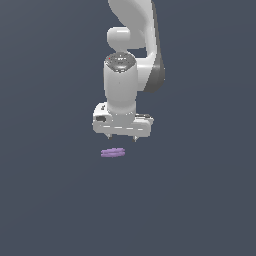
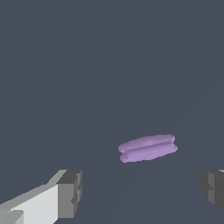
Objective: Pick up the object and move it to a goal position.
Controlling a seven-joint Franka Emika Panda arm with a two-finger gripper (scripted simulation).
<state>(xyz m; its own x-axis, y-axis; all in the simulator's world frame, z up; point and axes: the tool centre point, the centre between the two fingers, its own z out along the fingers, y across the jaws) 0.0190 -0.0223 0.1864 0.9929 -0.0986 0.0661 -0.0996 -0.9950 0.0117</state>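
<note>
Exterior view: white Panda arm (image 1: 131, 30) descending from the upper edge of the frame, its wrist pointing straight down and ending in the hand (image 1: 123, 138), whose two short fingertips (image 1: 109, 136) project below the white crossbar. The hand is spread wide and holds nothing. The object (image 1: 112, 152), a small light-purple bar formed like two thin rods joined side by side, lies flat on the uniform dark grey surface (image 1: 50, 200) just below the hand, apart from both fingertips and set slightly toward the exterior view's left of the hand's midline; its long axis runs nearly parallel to the crossbar, and it is shorter than the hand is wide. Wrist view: the same object (image 2: 147, 148) seen against the dark surface (image 2: 87, 65), lying clear of both grey finger pads (image 2: 70, 194), which appear at opposite sides of the frame with a broad gap between them. No contact between hand (image 2: 141, 190) and object is visible in either view.
</note>
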